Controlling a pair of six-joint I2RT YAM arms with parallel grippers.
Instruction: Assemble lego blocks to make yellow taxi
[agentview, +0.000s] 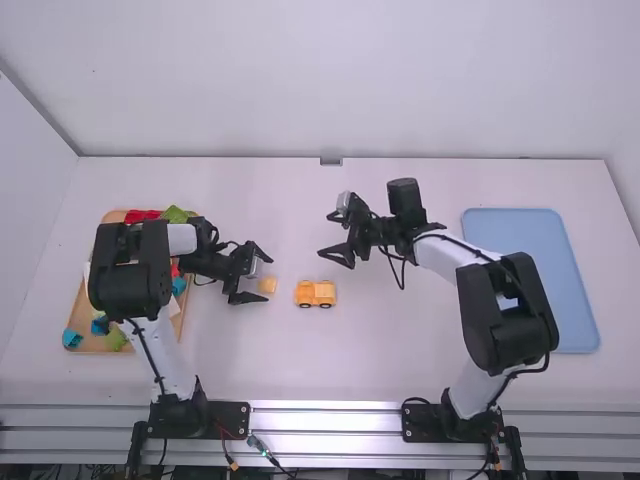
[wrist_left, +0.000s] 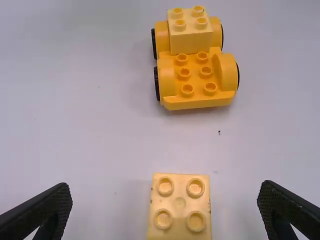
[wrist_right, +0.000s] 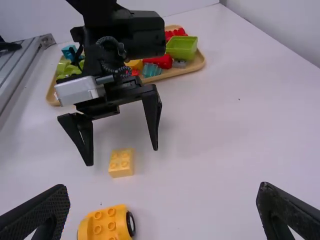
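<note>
Left gripper (agentview: 267, 279) wide open by the loose yellow block (wrist_left: 179, 212), taxi maybe halfway done imo.
Chunky orange-yellow car base (wrist_left: 197, 92) sits on the counter (agentview: 260, 360) with black wheels (wrist_left: 157, 82) and one paler square block (wrist_left: 190, 32) on it; loose one's the same smooth, four-stud plastic and probably goes on next. Right gripper (agentview: 326, 235) is open and empty too.

Left and right jaws stand open.

The wheeled base (wrist_left: 195, 80) is orange-yellow, the loose block (wrist_left: 179, 205) paler yellow.
</note>
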